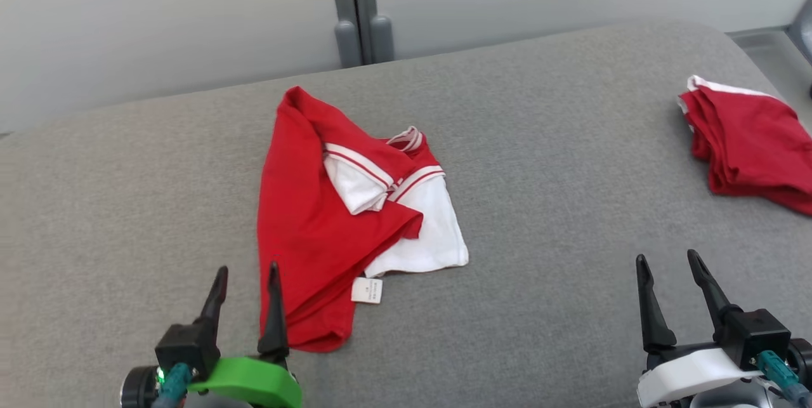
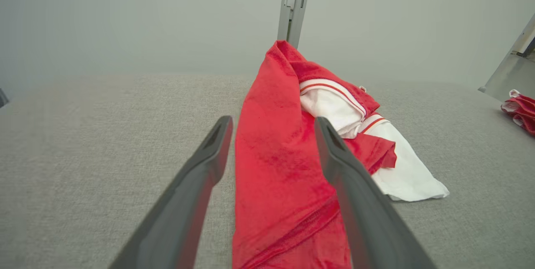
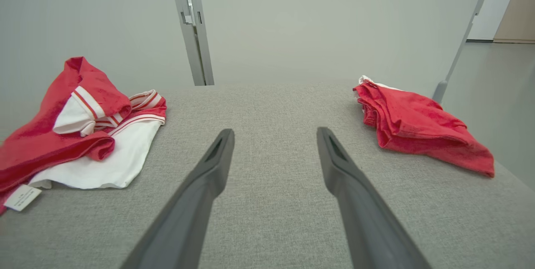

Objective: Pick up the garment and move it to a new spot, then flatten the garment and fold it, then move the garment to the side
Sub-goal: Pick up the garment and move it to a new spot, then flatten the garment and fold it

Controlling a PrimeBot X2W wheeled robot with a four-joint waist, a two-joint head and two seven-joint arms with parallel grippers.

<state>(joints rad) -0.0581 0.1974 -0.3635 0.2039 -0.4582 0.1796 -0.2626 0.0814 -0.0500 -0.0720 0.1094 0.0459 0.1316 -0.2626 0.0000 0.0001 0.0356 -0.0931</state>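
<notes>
**Left hand** [image 1: 248, 266]: at the near edge of the worktop [image 1: 539, 141], left of the post [image 1: 356, 14] and well towards the viewer from it. Fingers spread apart, nothing pinched. In the head view its right finger [image 1: 274, 306] overlaps the garment's left border. The left wrist view shows the red cloth running under and between the two fingers. Whether either finger touches the cloth cannot be told.

**Garment** [image 1: 304, 217]: red with a white panel and red-and-white striped trim. It lies crumpled on the worktop in front of the post, with its far tip just left of the post line. The long red part runs from there towards the near edge. The white panel spreads out on its right side, a little right of the post line. It is not flattened: the folds overlap and the striped trim is bunched at the middle. A small white label [image 1: 366, 290] hangs at the near hem.

**Post**: grey, upright, behind the far edge of the worktop, against a pale wall [image 1: 127, 27].

**Right hand** [image 1: 667, 255]: at the near edge, well right of the post. Fingers spread apart, empty, over bare grey worktop.

**Red pile** [image 1: 748, 141]: a second red cloth with a white edge, loosely folded, lying far right of the post by the worktop's right edge.
</notes>
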